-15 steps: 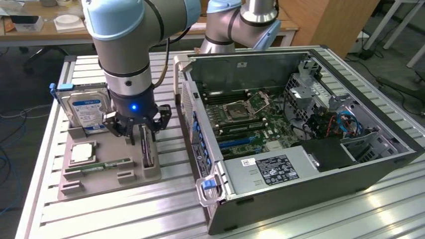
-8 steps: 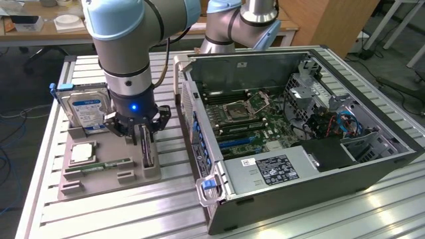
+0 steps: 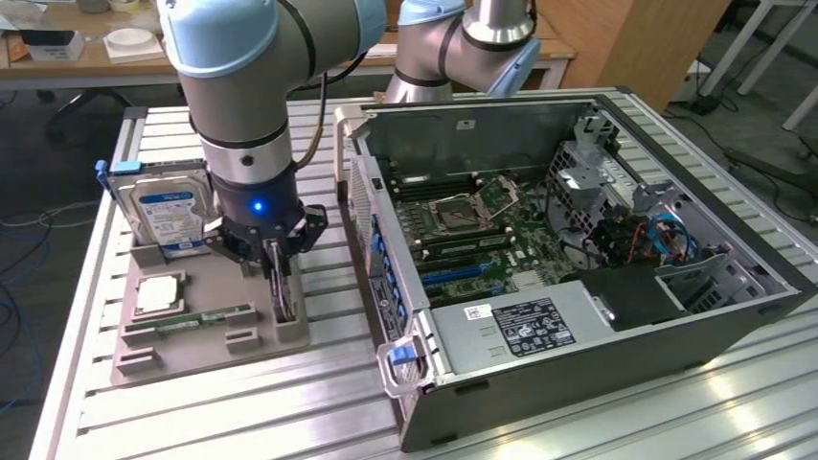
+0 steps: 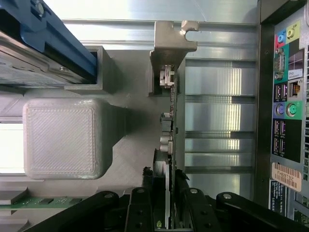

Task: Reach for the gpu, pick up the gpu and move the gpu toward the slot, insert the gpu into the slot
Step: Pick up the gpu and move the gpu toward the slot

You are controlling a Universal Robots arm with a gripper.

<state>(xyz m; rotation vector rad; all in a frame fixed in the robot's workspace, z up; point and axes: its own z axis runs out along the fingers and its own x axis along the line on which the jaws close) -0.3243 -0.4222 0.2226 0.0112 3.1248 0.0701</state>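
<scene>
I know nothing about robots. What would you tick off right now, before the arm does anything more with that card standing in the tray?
1. Gripper lined up with the graphics card: ok, the wrist view shows the card's edge running straight into its middle.
2. Card standing on edge in the tray: ok.
3. Card held: ok.
4. Computer case open, with the green board exposed: ok.
5. Slot on that board uncovered: ok, nothing sits in it.
6. Hard drive apart from the gripper: ok, the wrist view shows a clear gap between them.
</scene>
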